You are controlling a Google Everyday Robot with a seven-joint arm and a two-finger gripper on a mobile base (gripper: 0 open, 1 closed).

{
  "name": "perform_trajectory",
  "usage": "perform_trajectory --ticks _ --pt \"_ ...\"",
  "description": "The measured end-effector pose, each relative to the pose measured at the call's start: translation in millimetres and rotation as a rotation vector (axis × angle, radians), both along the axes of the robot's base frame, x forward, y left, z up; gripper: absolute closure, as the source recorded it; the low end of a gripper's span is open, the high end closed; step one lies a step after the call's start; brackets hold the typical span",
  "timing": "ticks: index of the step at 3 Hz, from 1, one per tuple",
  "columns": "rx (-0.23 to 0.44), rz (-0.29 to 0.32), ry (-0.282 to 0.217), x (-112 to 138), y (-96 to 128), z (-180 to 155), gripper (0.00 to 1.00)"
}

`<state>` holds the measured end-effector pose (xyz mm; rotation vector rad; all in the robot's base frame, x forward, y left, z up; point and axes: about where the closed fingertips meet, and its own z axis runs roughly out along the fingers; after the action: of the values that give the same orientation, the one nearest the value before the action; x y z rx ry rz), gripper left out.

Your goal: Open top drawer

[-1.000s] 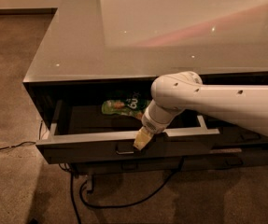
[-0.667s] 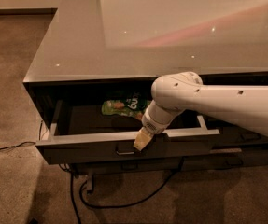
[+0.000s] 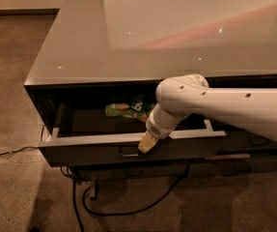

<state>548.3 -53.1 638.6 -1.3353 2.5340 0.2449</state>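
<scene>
The top drawer (image 3: 90,151) is a wide dark grey drawer under the glossy counter top (image 3: 128,37). It stands pulled out, and its pale rim and dark inside show. A green packet (image 3: 128,109) lies inside near the back. My gripper (image 3: 146,145) hangs from the white arm (image 3: 215,105) and sits at the drawer's front edge, right at the small handle (image 3: 129,152) at the centre. The fingertips are pale yellow and point down over the front.
A lower drawer front (image 3: 176,168) shows beneath the open one. Black cables (image 3: 123,209) trail on the speckled floor (image 3: 12,81) below the cabinet. Another cable (image 3: 5,154) runs off to the left.
</scene>
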Motion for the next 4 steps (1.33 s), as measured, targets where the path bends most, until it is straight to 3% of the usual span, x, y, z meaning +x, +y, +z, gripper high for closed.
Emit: perform_trajectory --ticks 1,2,4 --pt "0.0 0.001 -0.001 0 0 0 0.0" --pt "0.01 -0.006 -0.016 4 4 5 0.0" --pt "0.031 -0.024 -0.121 23 12 46 0.0"
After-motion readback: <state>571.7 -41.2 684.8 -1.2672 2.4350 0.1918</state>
